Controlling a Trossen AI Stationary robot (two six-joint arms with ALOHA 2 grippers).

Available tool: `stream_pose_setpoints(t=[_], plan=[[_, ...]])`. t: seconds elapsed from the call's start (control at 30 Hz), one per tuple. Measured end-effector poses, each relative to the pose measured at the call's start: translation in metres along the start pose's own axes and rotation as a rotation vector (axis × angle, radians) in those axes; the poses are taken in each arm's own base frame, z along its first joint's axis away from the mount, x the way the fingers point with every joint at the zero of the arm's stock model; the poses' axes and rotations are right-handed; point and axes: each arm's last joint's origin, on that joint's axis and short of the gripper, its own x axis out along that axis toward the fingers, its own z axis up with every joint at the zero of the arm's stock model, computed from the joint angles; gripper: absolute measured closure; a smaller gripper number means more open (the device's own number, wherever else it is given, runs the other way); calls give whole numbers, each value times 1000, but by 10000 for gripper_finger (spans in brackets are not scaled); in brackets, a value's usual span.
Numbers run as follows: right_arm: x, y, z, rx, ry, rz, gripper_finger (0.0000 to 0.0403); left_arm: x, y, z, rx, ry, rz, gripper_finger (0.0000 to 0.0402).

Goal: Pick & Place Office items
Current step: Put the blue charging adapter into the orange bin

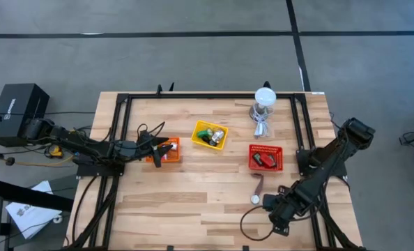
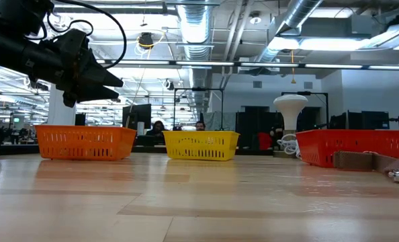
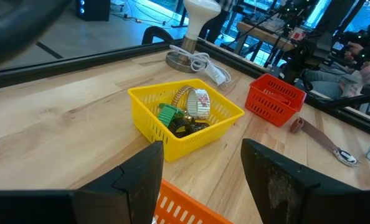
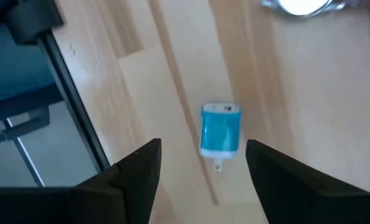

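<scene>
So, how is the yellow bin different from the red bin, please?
The yellow bin stands mid-table; the red bin stands nearer the right arm. The left wrist view shows a green piece and a ring of tape in the yellow bin, while the high view shows dark items in the red bin. The yellow bin sits turned at an angle; the red bin sits squarer to the table edge. Both are slotted plastic baskets.

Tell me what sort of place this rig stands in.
Probably an open-plan lab or industrial workspace. The low view shows exposed ceiling ducts and people at monitors behind the wooden table; the high view shows a grey concrete floor marked with dark lines.
</scene>
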Motion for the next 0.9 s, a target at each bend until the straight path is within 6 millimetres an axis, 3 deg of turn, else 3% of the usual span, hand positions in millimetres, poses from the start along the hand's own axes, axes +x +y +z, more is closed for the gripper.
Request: stream_pose_setpoints(t=[0.23,0.6,0.9], plan=[[6,2,-3,-12,3,-21,177,0,0,0,0,0,0,192],[58,6,-7,-30,79,-153,177,0,0,0,-1,-1,-1,192],[68,5,-6,-25,93,-181,187,0,0,1,-6,-9,-4,192]])
